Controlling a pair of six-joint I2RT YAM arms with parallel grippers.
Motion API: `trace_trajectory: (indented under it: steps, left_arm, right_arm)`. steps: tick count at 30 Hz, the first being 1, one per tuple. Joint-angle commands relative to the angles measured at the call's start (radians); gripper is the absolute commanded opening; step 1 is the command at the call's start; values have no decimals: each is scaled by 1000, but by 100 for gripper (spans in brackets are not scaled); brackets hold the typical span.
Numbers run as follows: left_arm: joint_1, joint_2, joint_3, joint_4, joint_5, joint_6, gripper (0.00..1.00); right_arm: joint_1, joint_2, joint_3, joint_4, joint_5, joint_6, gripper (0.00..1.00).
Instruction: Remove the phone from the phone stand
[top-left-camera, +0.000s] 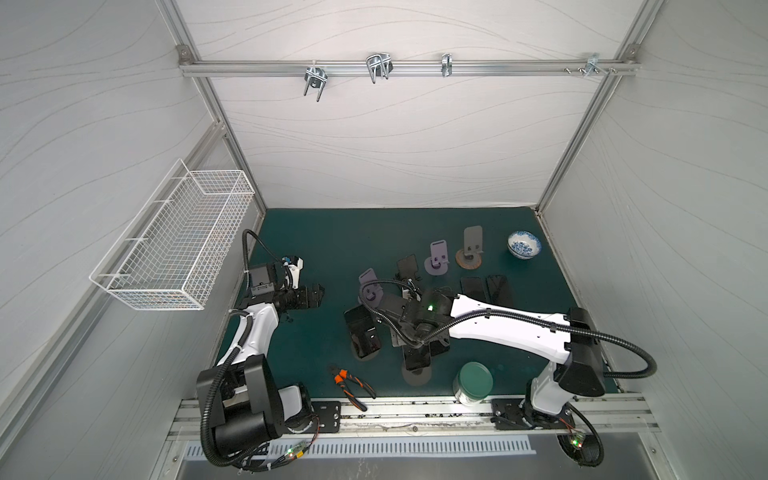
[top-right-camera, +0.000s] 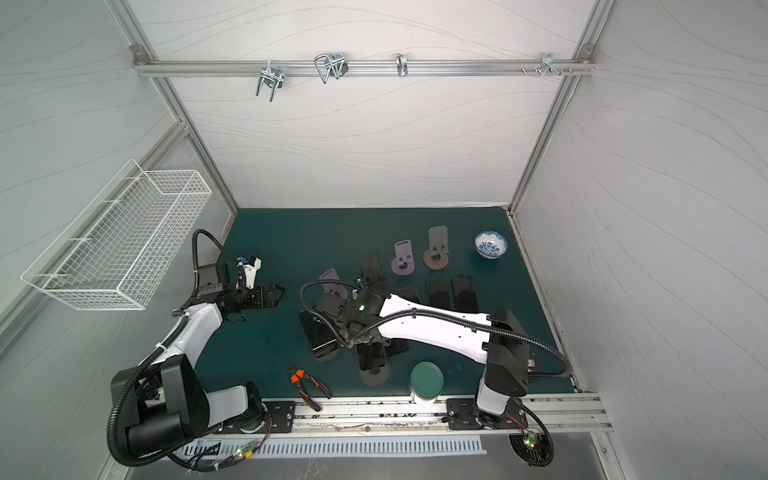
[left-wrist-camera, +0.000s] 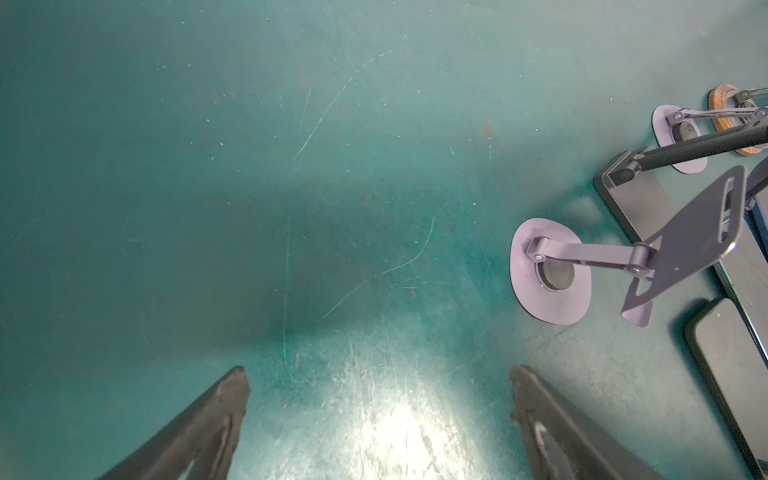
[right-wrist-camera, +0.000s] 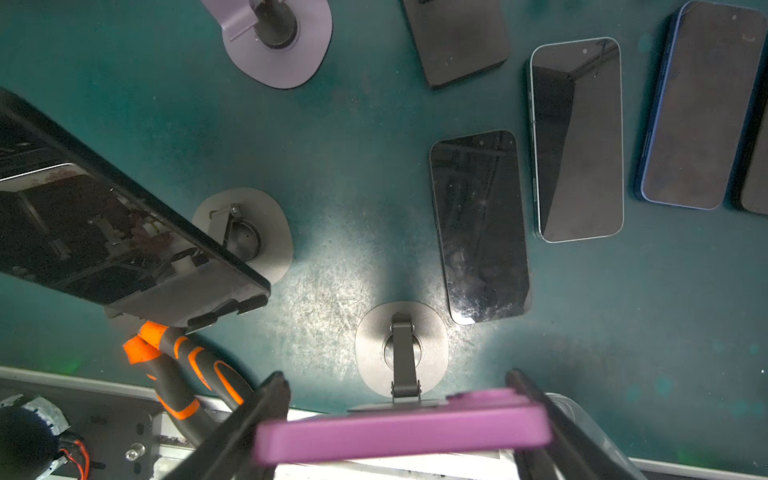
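Observation:
A phone (right-wrist-camera: 399, 432) in a pink case sits on a grey phone stand (right-wrist-camera: 401, 345) near the table's front edge. My right gripper (right-wrist-camera: 398, 377) straddles it, and both fingers press on the case's two side edges. In both top views this phone (top-left-camera: 417, 357) (top-right-camera: 371, 355) shows a dark screen below the right wrist, above the stand's round base (top-left-camera: 417, 376). The left gripper (top-left-camera: 318, 295) (left-wrist-camera: 378, 374) hovers open over bare green mat at the left, holding nothing.
Another dark phone (top-left-camera: 361, 332) rests on a stand to the left. Empty stands (top-left-camera: 436, 257) (top-left-camera: 471, 249) and flat phones (top-left-camera: 473, 286) (top-left-camera: 498, 289) lie behind. Orange pliers (top-left-camera: 349, 384), a green-lidded jar (top-left-camera: 473, 382) and a blue-patterned bowl (top-left-camera: 524, 245) are nearby.

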Motion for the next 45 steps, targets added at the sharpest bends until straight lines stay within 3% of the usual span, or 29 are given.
trace_trajectory:
  steps: [1, 31, 41, 45]
  left_arm:
    - [-3, -9, 15, 16, 17, 20, 100]
    - [-2, -3, 19, 14, 11, 17, 100]
    - [-2, -4, 17, 14, 9, 17, 100]
    - [-3, -4, 18, 14, 11, 18, 100]
  right_arm:
    - [-11, 22, -10, -8, -15, 23, 80]
    - [-3, -19, -36, 3, 15, 30, 66]
    - [-19, -1, -53, 28, -28, 21, 81]
    - [-33, 5, -63, 43, -50, 14, 83]
